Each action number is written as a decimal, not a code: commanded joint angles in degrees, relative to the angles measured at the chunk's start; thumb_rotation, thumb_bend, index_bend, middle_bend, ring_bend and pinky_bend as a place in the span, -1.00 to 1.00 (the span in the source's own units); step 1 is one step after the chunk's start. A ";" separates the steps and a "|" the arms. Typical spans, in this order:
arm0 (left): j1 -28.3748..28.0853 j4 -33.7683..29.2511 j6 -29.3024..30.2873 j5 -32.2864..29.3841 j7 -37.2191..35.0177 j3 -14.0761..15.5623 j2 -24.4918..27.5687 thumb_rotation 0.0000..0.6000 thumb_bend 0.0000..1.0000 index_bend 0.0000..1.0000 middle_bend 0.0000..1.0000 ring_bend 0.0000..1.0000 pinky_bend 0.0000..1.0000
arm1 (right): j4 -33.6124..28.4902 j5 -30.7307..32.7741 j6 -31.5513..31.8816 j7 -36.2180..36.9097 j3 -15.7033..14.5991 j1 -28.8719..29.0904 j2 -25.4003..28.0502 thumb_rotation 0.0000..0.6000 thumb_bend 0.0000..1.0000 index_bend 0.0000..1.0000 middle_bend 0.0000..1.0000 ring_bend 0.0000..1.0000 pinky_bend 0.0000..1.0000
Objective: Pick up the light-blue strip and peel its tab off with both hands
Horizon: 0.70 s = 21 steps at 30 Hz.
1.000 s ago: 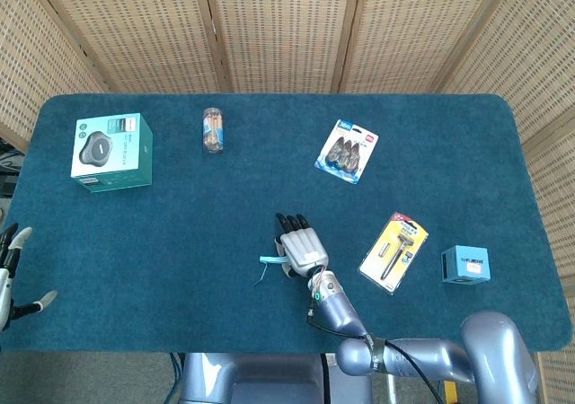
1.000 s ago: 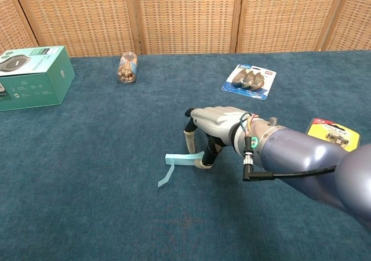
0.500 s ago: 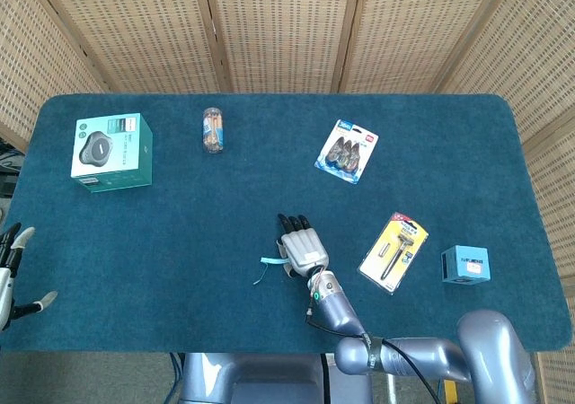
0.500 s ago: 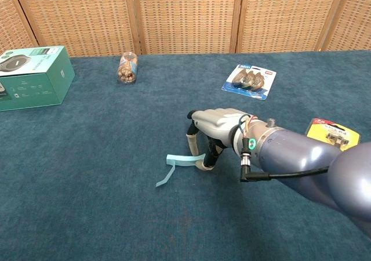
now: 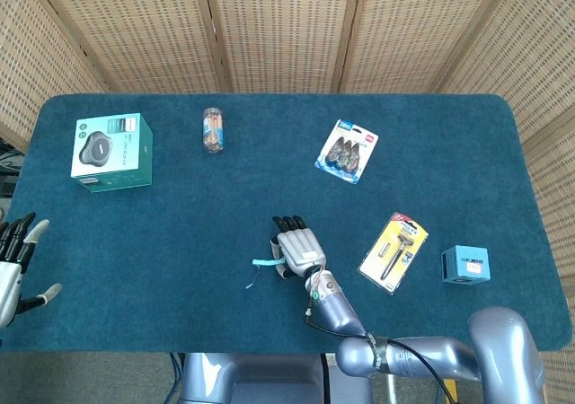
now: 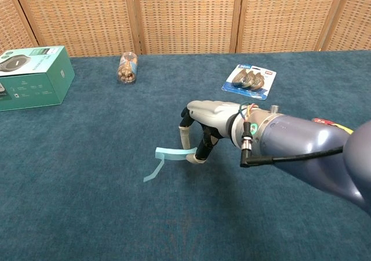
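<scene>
The light-blue strip hangs just above the blue cloth, its tab end curling down to the left; in the head view the strip shows left of my right hand. My right hand pinches the strip's right end between thumb and finger, palm down, near the table's middle front. My left hand shows only in the head view, at the far left edge, fingers spread and holding nothing, far from the strip.
A teal box stands at the back left, a small jar lies behind the middle, a blister pack sits at the back right. A razor pack and a small blue box lie to the right.
My right hand has lifted the strip and carried it slightly left. My left hand has moved up a little at the left edge.
</scene>
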 commanded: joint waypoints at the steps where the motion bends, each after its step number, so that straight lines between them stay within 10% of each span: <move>1: -4.28 8.58 4.40 10.82 0.04 0.19 -0.01 1.00 -1.00 -1.00 -1.00 -1.00 -1.00 | -5.32 10.36 0.30 -3.92 2.98 2.69 3.48 1.00 0.14 0.30 -0.80 -1.00 -1.00; 13: -15.98 25.65 11.38 27.70 -2.95 0.68 -1.36 1.00 -0.99 -0.75 -1.00 -1.00 -1.00 | -14.40 38.21 8.74 -14.99 12.41 14.76 9.63 1.00 0.30 0.32 -0.79 -1.00 -1.00; 21: -19.60 31.02 14.14 30.30 -1.89 1.25 -4.05 1.00 -0.88 -0.72 -1.00 -1.00 -1.00 | -12.05 43.36 8.95 -15.90 13.54 18.38 9.63 1.00 0.31 0.32 -0.79 -1.00 -1.00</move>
